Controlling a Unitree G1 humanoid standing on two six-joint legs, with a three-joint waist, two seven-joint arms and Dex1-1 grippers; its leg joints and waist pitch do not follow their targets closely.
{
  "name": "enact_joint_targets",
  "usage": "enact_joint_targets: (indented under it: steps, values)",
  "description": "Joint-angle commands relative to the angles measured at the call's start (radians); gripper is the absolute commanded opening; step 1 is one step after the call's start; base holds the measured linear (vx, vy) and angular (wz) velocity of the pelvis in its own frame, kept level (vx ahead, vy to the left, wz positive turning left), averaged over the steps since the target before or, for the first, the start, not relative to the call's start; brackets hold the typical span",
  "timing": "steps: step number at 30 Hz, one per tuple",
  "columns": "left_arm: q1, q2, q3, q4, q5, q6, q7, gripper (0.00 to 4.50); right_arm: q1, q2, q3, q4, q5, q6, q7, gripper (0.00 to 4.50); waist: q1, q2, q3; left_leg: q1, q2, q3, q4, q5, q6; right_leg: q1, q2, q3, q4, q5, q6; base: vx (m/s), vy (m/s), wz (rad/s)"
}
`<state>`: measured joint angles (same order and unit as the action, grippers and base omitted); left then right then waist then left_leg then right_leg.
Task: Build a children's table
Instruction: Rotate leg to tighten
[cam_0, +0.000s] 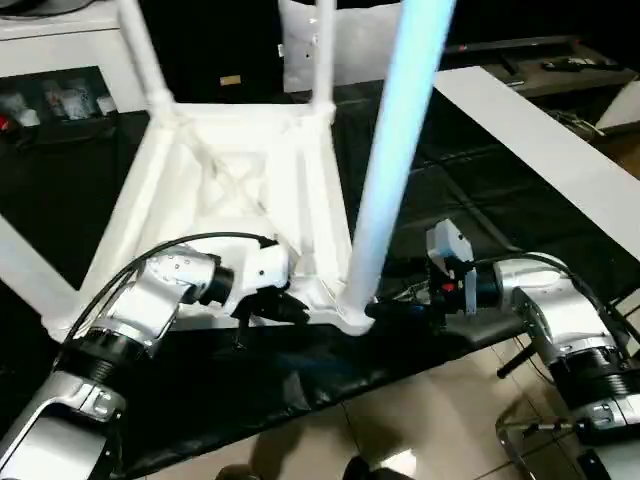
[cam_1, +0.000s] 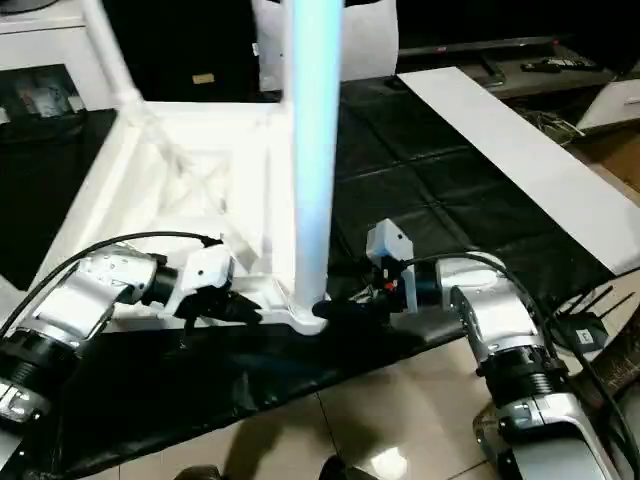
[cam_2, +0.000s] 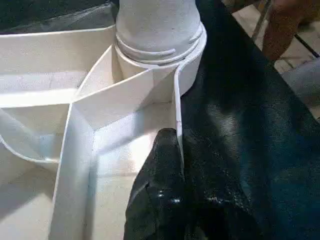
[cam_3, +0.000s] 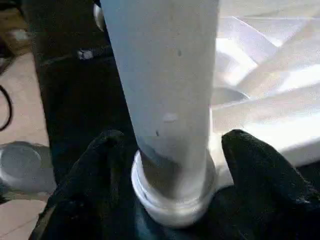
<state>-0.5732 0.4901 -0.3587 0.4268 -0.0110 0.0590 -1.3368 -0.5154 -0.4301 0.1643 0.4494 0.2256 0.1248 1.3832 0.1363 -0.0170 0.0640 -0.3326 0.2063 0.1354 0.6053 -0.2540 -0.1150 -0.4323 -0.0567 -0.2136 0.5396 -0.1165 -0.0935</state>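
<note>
The table top (cam_0: 240, 190) lies ribs-up on the black work table (cam_0: 480, 220), so sockets face up. Left gripper (cam_0: 285, 305) pinches its near rim, probably steadying it. Right gripper (cam_3: 170, 175) straddles the near-right leg (cam_0: 395, 150) at its collar, fingers wide on either side, looks ready for twisting.

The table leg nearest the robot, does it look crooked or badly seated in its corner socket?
Slightly. The near leg leans a little instead of standing square to the upturned table top. At its base the threaded collar still shows threads above the corner socket, so it seems not fully screwed in. The right gripper straddles it there.
</note>
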Motion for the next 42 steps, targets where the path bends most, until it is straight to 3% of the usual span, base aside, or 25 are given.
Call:
enact_joint_targets:
  steps: [1,5,14,18,20,21,24,25,26,27,28,29,30,31,32,33,34,35,36,37,38,39,40,41,42]
  values:
    - [-0.017,-0.012,-0.040,-0.033,-0.003,-0.031,-0.052,0.00,-0.018,0.001,0.003,0.012,0.007,-0.009,0.014,2.90,-0.006,-0.002,-0.085,-0.016,0.026,0.013,-0.055,0.077,0.136,0.100,-0.086,0.070,-0.060,-0.371,0.097,0.000,0.000,0.00]
    - [-0.016,-0.014,-0.037,-0.032,-0.001,-0.037,-0.056,0.00,-0.025,0.012,0.007,0.033,0.003,-0.019,0.016,2.58,0.000,-0.002,-0.085,-0.017,0.025,0.014,-0.055,0.080,0.132,0.101,-0.085,0.069,-0.058,-0.368,0.100,0.000,0.000,0.00]
    - [-0.013,-0.018,-0.026,-0.030,-0.006,-0.012,-0.030,0.00,-0.015,0.020,0.016,0.017,0.029,0.046,0.040,1.97,0.001,-0.003,-0.086,-0.020,0.021,0.016,-0.054,0.068,0.125,0.102,-0.081,0.066,-0.063,-0.377,0.128,0.000,0.000,0.00]
    - [-0.011,-0.060,0.009,-0.049,-0.017,0.075,0.064,0.00,0.002,0.051,-0.007,-0.036,0.049,0.158,-0.059,1.93,0.001,-0.001,-0.087,-0.020,0.024,0.015,-0.054,0.073,0.113,0.102,-0.079,0.063,-0.066,-0.369,0.137,0.000,0.000,0.00]
    - [-0.011,-0.086,0.023,-0.055,-0.016,0.108,0.119,0.00,0.006,0.078,-0.017,-0.049,0.039,0.197,-0.136,1.93,-0.001,-0.001,-0.085,-0.018,0.017,0.018,-0.054,0.048,0.104,0.101,-0.078,0.059,-0.074,-0.402,0.150,0.000,0.000,0.00]
    - [-0.009,-0.111,0.034,-0.066,-0.013,0.140,0.168,0.00,0.008,0.105,-0.026,-0.057,0.031,0.219,-0.202,1.93,-0.006,0.000,-0.083,-0.018,0.011,0.021,-0.054,0.019,0.095,0.101,-0.072,0.051,-0.085,-0.438,0.176,0.000,0.000,0.00]
    - [0.002,-0.179,0.058,-0.103,-0.017,0.234,0.280,0.00,0.006,0.186,-0.047,-0.068,0.003,0.288,-0.381,1.93,-0.021,0.001,-0.081,-0.020,0.010,0.022,-0.052,-0.018,0.080,0.103,-0.067,0.037,-0.100,-0.468,0.206,0.000,0.000,0.00]
    - [0.003,-0.198,0.064,-0.111,-0.017,0.262,0.311,0.00,0.003,0.210,-0.052,-0.066,-0.007,0.310,-0.434,1.93,-0.036,0.003,-0.079,-0.023,0.016,0.017,-0.053,-0.033,0.083,0.108,-0.066,0.025,-0.111,-0.475,0.221,0.000,0.000,0.00]
    - [0.004,-0.218,0.071,-0.118,-0.016,0.290,0.341,0.00,-0.001,0.237,-0.057,-0.066,-0.021,0.327,-0.493,1.93,-0.042,0.010,-0.079,-0.017,0.027,0.014,-0.054,-0.044,0.085,0.110,-0.069,0.023,-0.118,-0.480,0.221,0.000,0.000,0.00]
    - [0.002,-0.233,0.077,-0.120,-0.012,0.308,0.369,0.00,-0.006,0.259,-0.063,-0.063,-0.030,0.343,-0.541,1.93,-0.063,0.014,-0.077,-0.021,0.056,0.002,-0.060,-0.064,0.094,0.123,-0.078,0.016,-0.114,-0.472,0.211,0.000,0.000,0.00]
    - [-0.004,-0.260,0.089,-0.120,-0.003,0.338,0.422,0.00,-0.019,0.299,-0.078,-0.048,-0.047,0.370,-0.634,1.93,-0.072,0.024,-0.078,-0.017,0.097,-0.016,-0.070,-0.097,0.100,0.131,-0.097,0.031,-0.092,-0.448,0.185,0.000,0.000,0.00]
    - [-0.005,-0.265,0.091,-0.122,-0.001,0.347,0.435,0.00,-0.021,0.308,-0.082,-0.048,-0.049,0.381,-0.656,1.93,-0.084,0.022,-0.074,-0.016,0.117,-0.027,-0.079,-0.140,0.094,0.129,-0.110,0.052,-0.069,-0.444,0.154,0.000,0.000,0.00]
    - [-0.005,-0.266,0.091,-0.122,0.000,0.348,0.439,0.00,-0.022,0.310,-0.083,-0.047,-0.051,0.382,-0.663,1.93,-0.089,0.018,-0.073,-0.010,0.108,-0.023,-0.077,-0.156,0.087,0.124,-0.115,0.059,-0.073,-0.458,0.148,0.000,0.000,0.00]
    - [-0.012,-0.283,0.099,-0.117,0.007,0.357,0.475,0.00,-0.033,0.332,-0.093,-0.036,-0.057,0.392,-0.713,1.93,-0.100,0.004,-0.068,-0.001,0.039,0.007,-0.052,-0.151,0.067,0.110,-0.110,0.043,-0.115,-0.551,0.171,0.000,0.000,0.00]
    - [-0.020,-0.300,0.108,-0.107,0.015,0.361,0.513,0.00,-0.043,0.354,-0.108,-0.021,-0.053,0.392,-0.753,1.93,-0.100,0.000,-0.068,0.000,0.002,0.025,-0.042,-0.141,0.068,0.104,-0.097,0.027,-0.128,-0.588,0.197,0.000,0.000,0.00]
    - [-0.030,-0.319,0.118,-0.096,0.024,0.363,0.554,0.00,-0.055,0.377,-0.123,-0.005,-0.052,0.392,-0.797,1.93,-0.100,0.004,-0.070,-0.003,-0.013,0.034,-0.048,-0.124,0.095,0.109,-0.081,0.014,-0.138,-0.587,0.227,0.000,0.000,0.00]
    - [-0.036,-0.336,0.127,-0.093,0.030,0.371,0.586,0.00,-0.061,0.397,-0.135,0.003,-0.056,0.388,-0.835,1.93,-0.105,0.014,-0.075,-0.008,0.009,0.023,-0.055,-0.102,0.110,0.120,-0.070,0.004,-0.141,-0.525,0.241,0.000,0.000,0.00]
    - [-0.042,-0.349,0.132,-0.091,0.033,0.375,0.609,0.00,-0.066,0.412,-0.141,0.012,-0.066,0.365,-0.869,2.28,-0.109,0.022,-0.077,-0.011,0.050,0.005,-0.060,-0.086,0.119,0.128,-0.078,0.009,-0.130,-0.453,0.232,0.000,0.000,0.00]
    - [-0.045,-0.357,0.135,-0.092,0.034,0.378,0.619,0.00,-0.068,0.420,-0.143,0.016,-0.074,0.347,-0.888,2.28,-0.107,0.026,-0.078,-0.012,0.077,-0.008,-0.066,-0.085,0.129,0.129,-0.087,0.019,-0.110,-0.423,0.215,0.000,0.000,0.00]
    - [-0.048,-0.364,0.139,-0.095,0.034,0.383,0.626,0.00,-0.068,0.425,-0.142,0.018,-0.080,0.318,-0.887,2.63,-0.106,0.029,-0.079,-0.005,0.116,-0.023,-0.074,-0.101,0.132,0.124,-0.110,0.045,-0.072,-0.375,0.165,0.000,0.000,0.00]
    - [-0.049,-0.367,0.141,-0.097,0.034,0.385,0.628,0.00,-0.068,0.427,-0.141,0.018,-0.082,0.305,-0.884,2.63,-0.105,0.023,-0.077,0.000,0.114,-0.020,-0.073,-0.105,0.125,0.116,-0.117,0.056,-0.066,-0.365,0.143,0.000,0.000,0.00]
    - [-0.049,-0.371,0.142,-0.102,0.034,0.393,0.635,0.00,-0.068,0.432,-0.142,0.015,-0.085,0.302,-0.888,2.66,-0.103,0.012,-0.074,0.008,0.051,0.008,-0.058,-0.098,0.093,0.106,-0.119,0.050,-0.096,-0.423,0.128,0.000,0.000,0.00]
    - [-0.049,-0.372,0.142,-0.106,0.034,0.398,0.639,0.00,-0.066,0.434,-0.142,0.011,-0.088,0.294,-0.888,2.74,-0.101,0.005,-0.075,-0.001,0.015,0.022,-0.056,-0.086,0.085,0.112,-0.109,0.043,-0.099,-0.448,0.140,0.000,0.000,0.00]
    - [-0.048,-0.364,0.136,-0.112,0.035,0.396,0.633,0.00,-0.060,0.429,-0.138,-0.004,-0.086,0.290,-0.880,2.92,-0.091,0.008,-0.081,-0.008,0.000,0.026,-0.062,-0.048,0.101,0.123,-0.101,0.041,-0.095,-0.426,0.149,0.000,0.000,0.00]
    - [-0.040,-0.346,0.126,-0.123,0.036,0.389,0.616,0.00,-0.045,0.413,-0.134,-0.032,-0.081,0.264,-0.854,3.06,-0.091,0.012,-0.083,-0.013,0.014,0.016,-0.064,0.008,0.122,0.123,-0.091,0.039,-0.087,-0.350,0.148,0.000,0.000,0.00]
